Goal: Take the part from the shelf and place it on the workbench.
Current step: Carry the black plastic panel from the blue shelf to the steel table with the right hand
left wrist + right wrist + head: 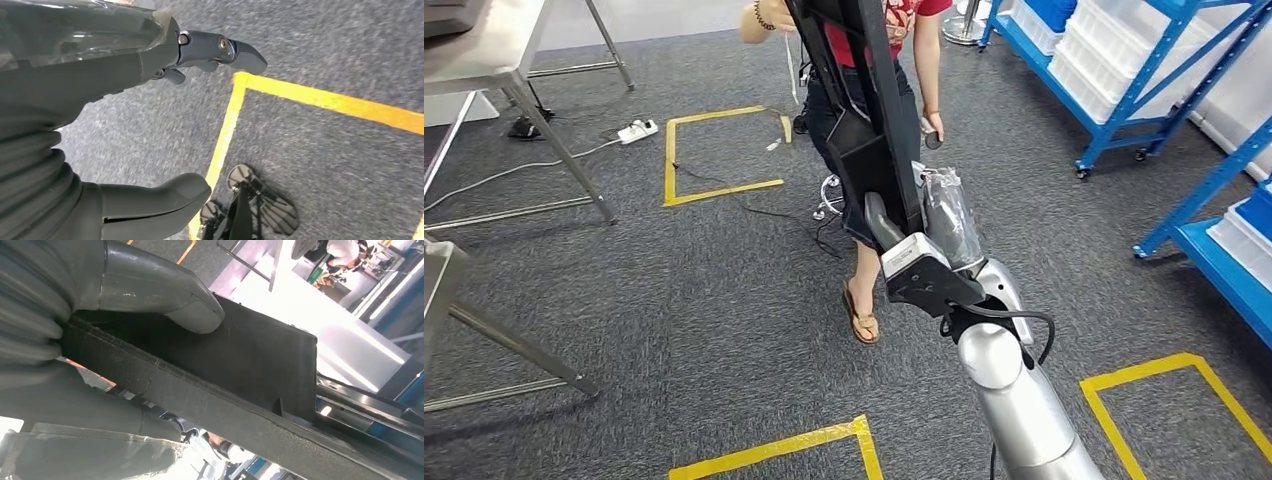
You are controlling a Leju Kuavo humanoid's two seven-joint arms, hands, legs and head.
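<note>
The part (864, 100) is a long black moulded piece that my right hand (929, 245) grips near its lower end, holding it upright and leaning away from me in the head view. In the right wrist view my thumb (165, 295) presses on the part's textured black face (240, 370) while the darker fingers wrap beneath it. My left hand (75, 100) hangs over the grey carpet with thumb and fingers apart and nothing in it. A steel workbench (484, 60) stands at the far left. Blue shelving (1124, 95) with white bins is at the far right.
A person (927, 70) in a red top and sandals stands just behind the part. Yellow tape squares (714, 150) mark the carpet. A power strip (637, 130) and cables lie near the workbench legs. Another metal table leg (514, 345) crosses the left edge.
</note>
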